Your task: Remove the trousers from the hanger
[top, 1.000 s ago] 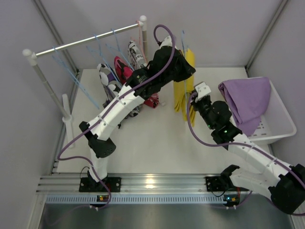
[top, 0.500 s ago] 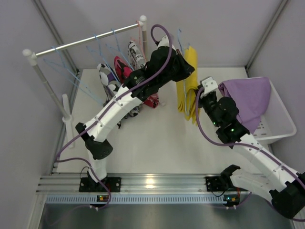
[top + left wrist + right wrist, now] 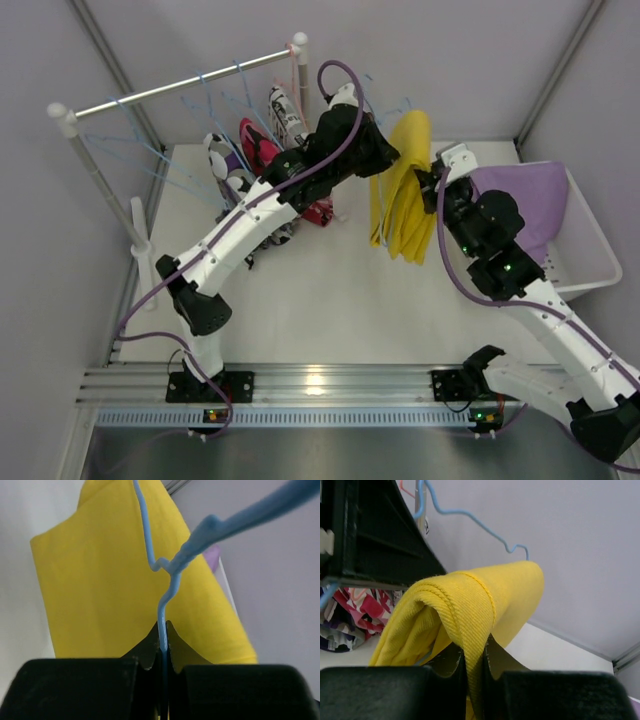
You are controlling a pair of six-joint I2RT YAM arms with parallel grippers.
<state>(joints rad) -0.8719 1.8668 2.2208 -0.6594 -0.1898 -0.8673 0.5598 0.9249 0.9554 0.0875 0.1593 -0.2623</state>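
Note:
The yellow trousers [image 3: 405,190] hang over a blue wire hanger [image 3: 161,565] held off the rail. My left gripper [image 3: 385,148] is shut on the hanger's wire, seen between its jaws in the left wrist view [image 3: 162,652]. My right gripper [image 3: 432,180] is shut on a fold of the yellow trousers [image 3: 470,605] and pulls them up. The lilac-purple trousers [image 3: 525,205] lie in the white basket [image 3: 590,265]. The black-and-white pair [image 3: 222,165] and the pink-red print pairs [image 3: 262,145] hang on the rack behind the left arm.
The clothes rail [image 3: 180,85] with several blue hangers stands at the back left on a white post [image 3: 100,185]. The white basket is at the right edge. Grey walls close in behind and at both sides.
My right gripper has risen, lifting the yellow trousers. The left gripper has held the hanger nearly still.

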